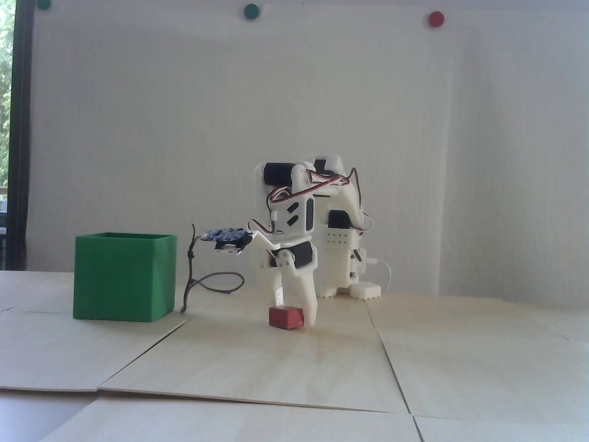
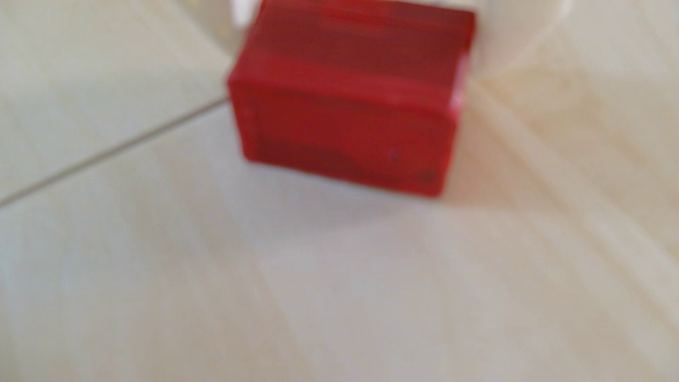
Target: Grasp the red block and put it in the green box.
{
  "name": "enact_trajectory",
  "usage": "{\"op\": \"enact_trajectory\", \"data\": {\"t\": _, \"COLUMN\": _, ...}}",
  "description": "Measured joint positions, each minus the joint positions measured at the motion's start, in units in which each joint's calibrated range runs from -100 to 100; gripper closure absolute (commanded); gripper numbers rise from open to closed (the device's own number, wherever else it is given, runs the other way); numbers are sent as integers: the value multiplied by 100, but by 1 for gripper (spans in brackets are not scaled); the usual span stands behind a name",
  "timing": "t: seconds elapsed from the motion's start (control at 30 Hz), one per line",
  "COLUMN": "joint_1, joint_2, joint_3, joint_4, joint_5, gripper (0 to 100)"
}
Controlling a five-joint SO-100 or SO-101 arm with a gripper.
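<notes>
The red block (image 1: pixel 286 317) lies on the pale wooden table right of the green box (image 1: pixel 124 276), about two block-lengths from the box's wall. My white gripper (image 1: pixel 295 312) points straight down over the block, one finger on each side of it, and both look pressed against it. The block still rests on the table. The blurred wrist view shows the red block (image 2: pixel 349 99) filling the upper middle, with a white finger (image 2: pixel 514 40) against its right side and another just showing at its upper left. The box is out of that view.
A dark cable (image 1: pixel 216 281) loops down from the wrist camera board (image 1: pixel 228 237) between the box and the gripper. The arm's base (image 1: pixel 345 271) stands behind the block. Seams cross the table panels (image 1: pixel 391 363). Round magnets dot the wall.
</notes>
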Motion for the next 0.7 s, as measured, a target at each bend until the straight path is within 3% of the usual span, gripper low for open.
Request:
{"op": "enact_trajectory", "data": {"t": 0.33, "joint_1": 321, "joint_2": -216, "joint_3": 0, "joint_4": 341, "joint_5": -128, "gripper": 98}}
{"op": "enact_trajectory", "data": {"t": 0.53, "joint_1": 680, "joint_2": -1262, "joint_3": 9, "joint_4": 341, "joint_5": -226, "gripper": 98}}
{"op": "enact_trajectory", "data": {"t": 0.7, "joint_1": 940, "joint_2": -2233, "joint_3": 9, "joint_4": 341, "joint_5": -622, "gripper": 98}}
